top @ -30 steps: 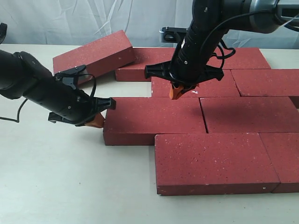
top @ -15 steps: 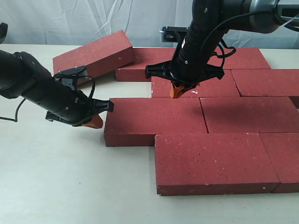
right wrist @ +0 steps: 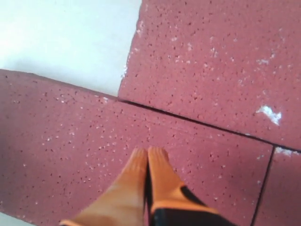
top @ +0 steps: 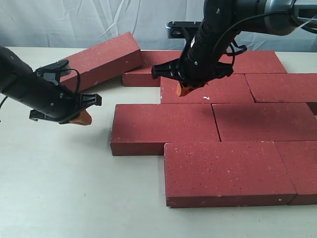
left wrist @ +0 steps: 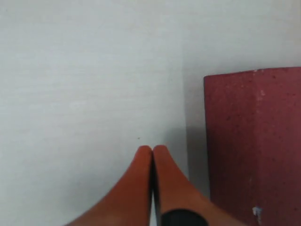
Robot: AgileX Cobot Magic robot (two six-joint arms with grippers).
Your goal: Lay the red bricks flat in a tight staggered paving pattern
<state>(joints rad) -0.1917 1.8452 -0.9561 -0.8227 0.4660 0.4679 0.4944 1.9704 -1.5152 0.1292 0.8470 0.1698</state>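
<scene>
Several red bricks lie flat in staggered rows on the table, among them a middle-row brick (top: pixel 163 126) and a front brick (top: pixel 228 171). One brick (top: pixel 101 58) at the back left rests tilted and askew, its right end on a neighbouring brick (top: pixel 151 69). My left gripper (top: pixel 80 118) is shut and empty over bare table, a short way left of the middle-row brick's end (left wrist: pixel 254 141). The right gripper (top: pixel 184 90) is shut with nothing in it, hovering just above a second-row brick (right wrist: pixel 84 155).
A pale tabletop (top: pixel 59 188) extends to the left and front of the bricks. A grey-white cloth backdrop (top: pixel 74 20) hangs behind. A dark bracket (top: pixel 177 27) sits behind the right arm.
The left gripper has drawn back leftward from the end of the middle-row brick. My right gripper has shifted slightly toward the back. The middle-row brick now sits against its right neighbour.
</scene>
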